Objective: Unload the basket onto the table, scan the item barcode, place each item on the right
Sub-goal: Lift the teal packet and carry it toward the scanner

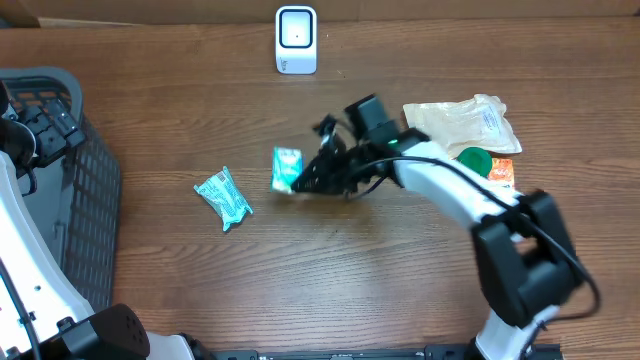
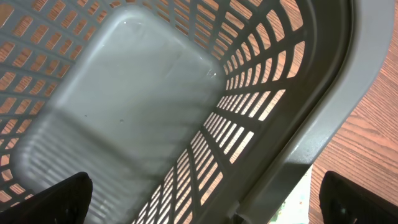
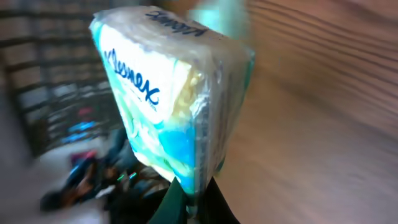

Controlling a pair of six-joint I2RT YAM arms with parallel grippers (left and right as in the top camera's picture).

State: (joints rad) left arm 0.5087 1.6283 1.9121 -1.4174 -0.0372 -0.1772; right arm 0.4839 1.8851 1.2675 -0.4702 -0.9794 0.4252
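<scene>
Your right claw point(image 1: 302, 180) is clamped on the tissue pack point(image 1: 286, 167), well short of the scanner point(image 1: 296, 40) — your left claw point(image 2: 205, 200) gapes wide open, far to the scanner's left.

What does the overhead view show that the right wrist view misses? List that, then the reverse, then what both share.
Overhead only: the white scanner standing at the far edge, and a clear pouch with a green lid beside it, to the right of the arm. Right wrist only: the Kleenex lettering on the wrapper, and the film pinched at the pack's lower edge. Both: the tissue pack shut in the right pincer, and the wooden table.
</scene>
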